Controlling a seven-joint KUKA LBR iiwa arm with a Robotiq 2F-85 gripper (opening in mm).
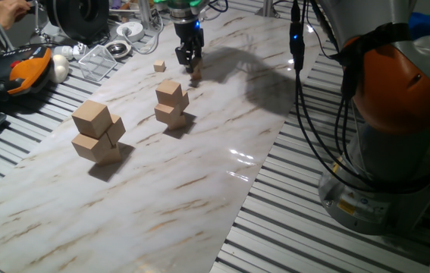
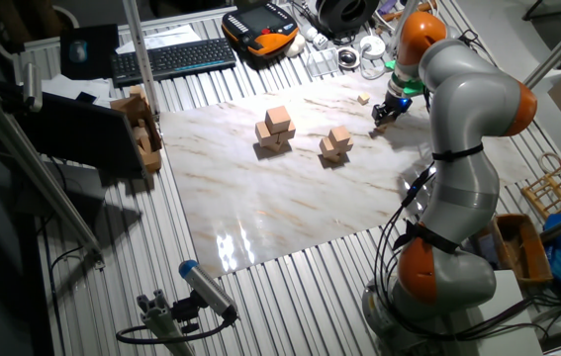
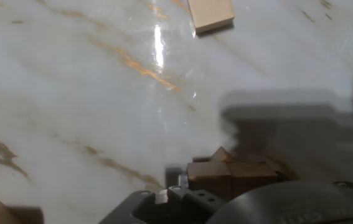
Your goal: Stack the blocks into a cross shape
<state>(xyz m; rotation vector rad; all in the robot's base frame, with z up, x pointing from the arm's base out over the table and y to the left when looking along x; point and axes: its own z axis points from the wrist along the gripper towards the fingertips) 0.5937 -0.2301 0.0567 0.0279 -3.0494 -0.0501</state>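
No legible brands, labels or writing in any view. White marble-patterned bench (image 1: 161,189) carries three groups of plain light-tan wooden cubes. Large cubes: one stacked cluster (image 1: 98,133), four cubes discernible, nearest the camera in one fixed view. Medium cubes: one stacked cluster (image 1: 171,104), about three cubes, between the large cluster and the tool. Tiny cubes: one lone cube (image 1: 159,67) lies flat on the bench just beside the tool, apart from it; a small cluster of tiny cubes (image 3: 229,176) is between the fingers of the black two-finger tool (image 1: 192,67). Hand view shows at least two tan faces side by side there plus a corner behind; exact count unclear. Tool is low over the bench; its fingers stand a little over half open; whether they grip a cube cannot be told.
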